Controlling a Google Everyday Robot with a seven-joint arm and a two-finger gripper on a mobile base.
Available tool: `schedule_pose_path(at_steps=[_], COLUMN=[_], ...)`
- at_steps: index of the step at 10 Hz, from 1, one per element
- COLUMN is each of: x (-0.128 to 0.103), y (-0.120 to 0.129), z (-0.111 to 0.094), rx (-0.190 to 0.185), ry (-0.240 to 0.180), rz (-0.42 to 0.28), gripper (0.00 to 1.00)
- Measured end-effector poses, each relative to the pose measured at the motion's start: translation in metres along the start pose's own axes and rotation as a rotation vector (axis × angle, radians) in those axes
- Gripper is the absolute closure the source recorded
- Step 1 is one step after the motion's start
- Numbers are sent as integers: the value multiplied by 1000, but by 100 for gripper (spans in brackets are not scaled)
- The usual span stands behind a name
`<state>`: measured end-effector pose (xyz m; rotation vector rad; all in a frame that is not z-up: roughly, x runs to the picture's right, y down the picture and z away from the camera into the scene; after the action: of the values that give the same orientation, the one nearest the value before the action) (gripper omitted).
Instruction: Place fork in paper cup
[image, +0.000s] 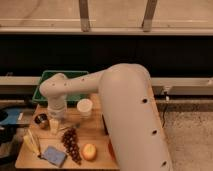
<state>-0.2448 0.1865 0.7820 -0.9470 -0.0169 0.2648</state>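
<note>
Thin pale silvery fork (70, 128) lies flat on the light wooden table (95, 135), only faintly visible, just right of the gripper and just above the top of the dark purple grape bunch (71, 145); not in the cup. Plain white-cream round paper cup (85, 107) stands upright up and right of the fork, close but apart from it, near the table's back edge. The 2-finger gripper (54, 125) on the white robot arm (125, 115) points down over the left part of the table, low between the small metallic tin (41, 120) and the fork. Its fingers are spread wide and hold nothing; contact with the table cannot be told. The arm's thick white segment covers the table's right side, and the wrist bends in front of the green rectangular bin (50, 80) behind the table. A round orange-yellow fruit (89, 151) sits at the front, just right of the grapes. A flat blue-grey rectangular pad (53, 156) lies at the front left, and a long yellow object (32, 142), kind unclear, lies near the left edge. 1 reddish-orange rounded item (110, 149) shows partly behind the arm.
</note>
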Motion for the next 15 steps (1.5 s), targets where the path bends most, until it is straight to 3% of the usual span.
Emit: schedule_pose_path(at_steps=[7,15], x=[24,24], y=[-4,-1], z=[18,34], rx=[-28,-73], ry=[28,29], rz=[64,73], gripper=[28,28])
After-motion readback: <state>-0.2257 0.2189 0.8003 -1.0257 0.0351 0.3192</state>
